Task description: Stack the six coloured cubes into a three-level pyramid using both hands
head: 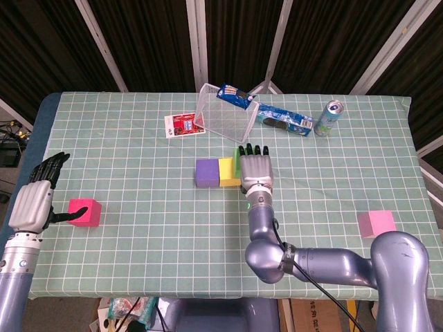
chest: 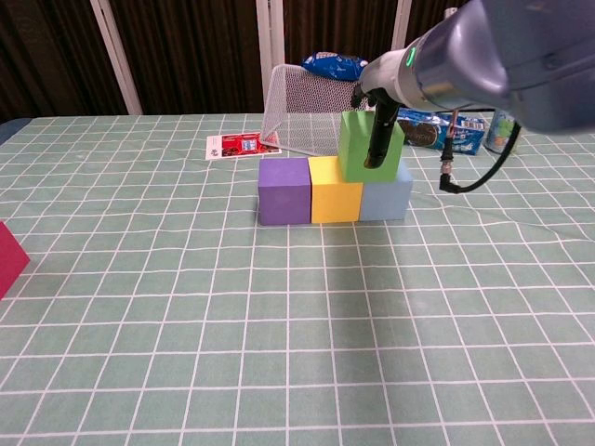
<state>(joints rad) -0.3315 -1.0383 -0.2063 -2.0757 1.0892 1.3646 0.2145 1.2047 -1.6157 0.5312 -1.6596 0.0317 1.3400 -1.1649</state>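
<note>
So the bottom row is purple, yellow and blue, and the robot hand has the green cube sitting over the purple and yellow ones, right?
Not quite. The chest view shows the green cube over the yellow cube and blue cube, not the purple cube. The right robot hand is on it.

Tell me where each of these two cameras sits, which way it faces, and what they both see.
Head view: high above the table, looking steeply down; shows both arms, the left hand by a red cube, and the right hand.
Chest view: low at the table's near edge, facing forward across it; shows only the right arm reaching in.
Shared: the purple cube, yellow cube and green cube of the stack.
</note>
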